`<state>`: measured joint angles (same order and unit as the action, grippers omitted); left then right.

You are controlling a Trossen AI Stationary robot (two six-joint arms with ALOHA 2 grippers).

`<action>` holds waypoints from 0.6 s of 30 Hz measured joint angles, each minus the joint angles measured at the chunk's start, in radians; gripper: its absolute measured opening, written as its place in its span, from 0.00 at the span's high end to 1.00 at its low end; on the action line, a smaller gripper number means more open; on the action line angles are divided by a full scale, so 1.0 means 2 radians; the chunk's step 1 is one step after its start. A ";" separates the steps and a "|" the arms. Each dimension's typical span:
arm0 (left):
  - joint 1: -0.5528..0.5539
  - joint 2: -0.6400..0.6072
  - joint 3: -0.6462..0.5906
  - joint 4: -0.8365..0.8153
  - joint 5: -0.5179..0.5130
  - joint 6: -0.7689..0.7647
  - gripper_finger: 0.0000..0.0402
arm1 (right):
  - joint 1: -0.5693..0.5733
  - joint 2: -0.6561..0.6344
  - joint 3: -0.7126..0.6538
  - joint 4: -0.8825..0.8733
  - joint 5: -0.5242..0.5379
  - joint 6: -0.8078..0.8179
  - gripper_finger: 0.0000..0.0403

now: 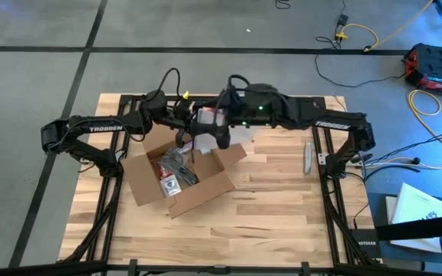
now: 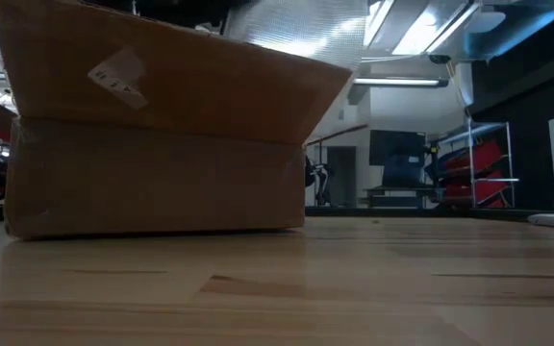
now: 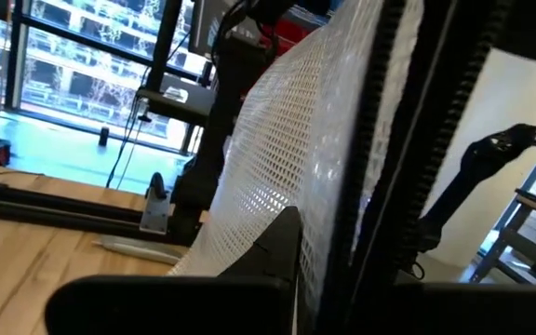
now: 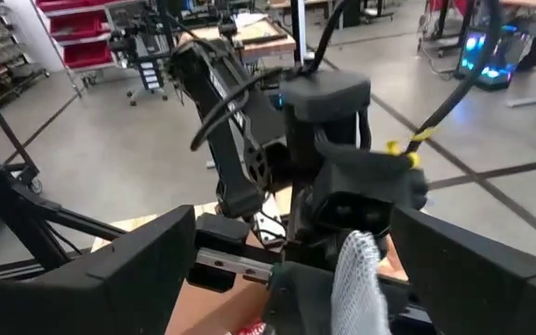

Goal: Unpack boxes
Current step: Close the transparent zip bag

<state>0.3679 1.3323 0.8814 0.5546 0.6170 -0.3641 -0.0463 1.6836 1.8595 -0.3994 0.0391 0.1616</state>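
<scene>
The brown cardboard box point(image 1: 179, 178) lies open on the wooden table, its flaps spread; dark cords and a small red-and-white packet point(image 1: 172, 185) lie inside. In the low view the box point(image 2: 152, 163) fills the left. My left gripper point(image 3: 291, 251) is shut on a clear, silvery plastic bag point(image 3: 296, 140), raised above the box's far side point(image 2: 306, 24). My right gripper point(image 4: 296, 233) is open and faces the left one. Its fingers stand either side of the bag's near end point(image 4: 356, 279). I cannot tell whether they touch it. My left gripper pinches the plastic bag between its two shut fingers at the bag's lower part point(image 3: 282, 219). It holds the bag roughly upright, above the box's far edge. The bag rises from the fingers as a broad sheet, lifted clear of the box and table.
A grey hand tool point(image 1: 308, 157) lies on the table right of the box, near the right arm's base. The black frame rails point(image 1: 336, 192) run along the table's edges. Bare wood lies in front of the box and to its right.
</scene>
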 joint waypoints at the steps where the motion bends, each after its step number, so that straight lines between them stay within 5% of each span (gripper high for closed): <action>1: 0.000 0.000 0.000 0.000 0.000 0.000 1.00 | 0.000 0.003 0.000 -0.001 0.000 0.000 0.14; 11: -0.004 0.000 0.000 0.001 0.000 0.004 1.00 | -0.008 0.030 0.000 0.003 0.000 -0.006 0.17; 18: -0.004 0.000 0.000 0.001 0.000 0.005 1.00 | -0.010 0.035 0.000 -0.023 0.001 -0.032 0.43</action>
<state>0.3595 1.3323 0.8814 0.5568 0.6167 -0.3542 -0.0666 1.7531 1.8599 -0.4460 0.0406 0.0982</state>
